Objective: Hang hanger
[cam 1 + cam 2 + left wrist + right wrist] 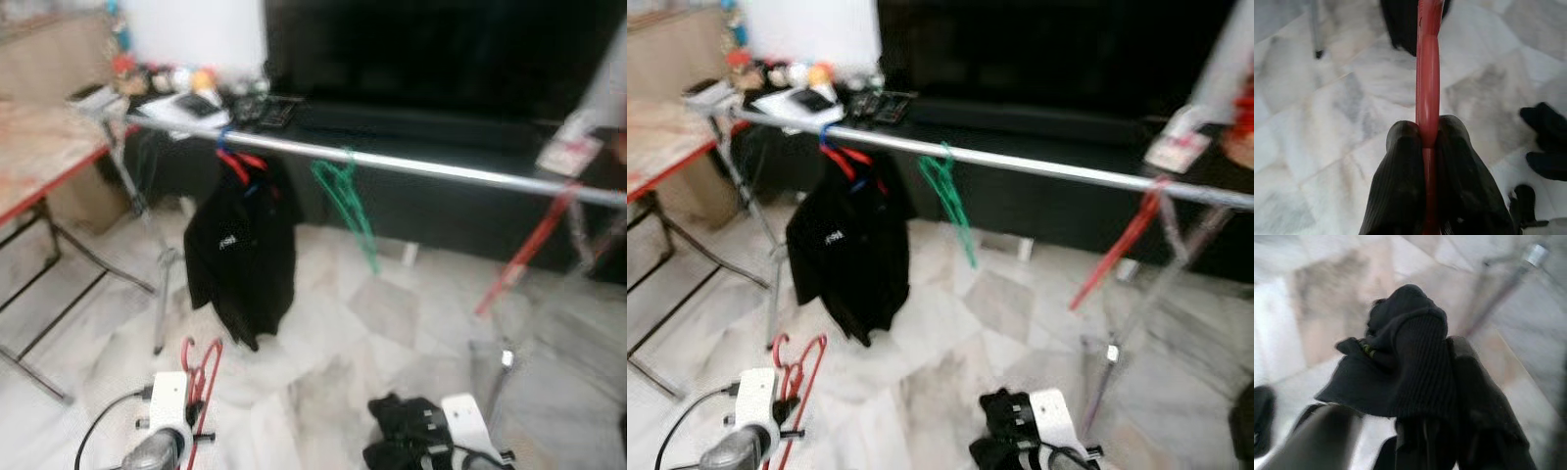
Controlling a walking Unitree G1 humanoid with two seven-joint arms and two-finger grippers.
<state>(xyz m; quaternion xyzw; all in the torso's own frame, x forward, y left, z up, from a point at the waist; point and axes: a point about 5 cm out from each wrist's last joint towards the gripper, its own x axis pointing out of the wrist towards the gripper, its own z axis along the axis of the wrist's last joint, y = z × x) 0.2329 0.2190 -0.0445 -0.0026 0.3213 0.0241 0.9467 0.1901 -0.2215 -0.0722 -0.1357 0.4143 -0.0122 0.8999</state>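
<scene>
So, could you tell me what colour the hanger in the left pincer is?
Red hanger; clearest in the left wrist view.

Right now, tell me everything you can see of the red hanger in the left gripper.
The red hanger looks like thin, smooth plastic. The left gripper is shut on it, its two black fingers pinching a straight stretch of it. It is held low, above the white marble floor, in front of the silver rail, with its curved end pointing up toward the black jacket hanging there. It touches neither the rail nor the jacket. Blur hides finer detail.
</scene>
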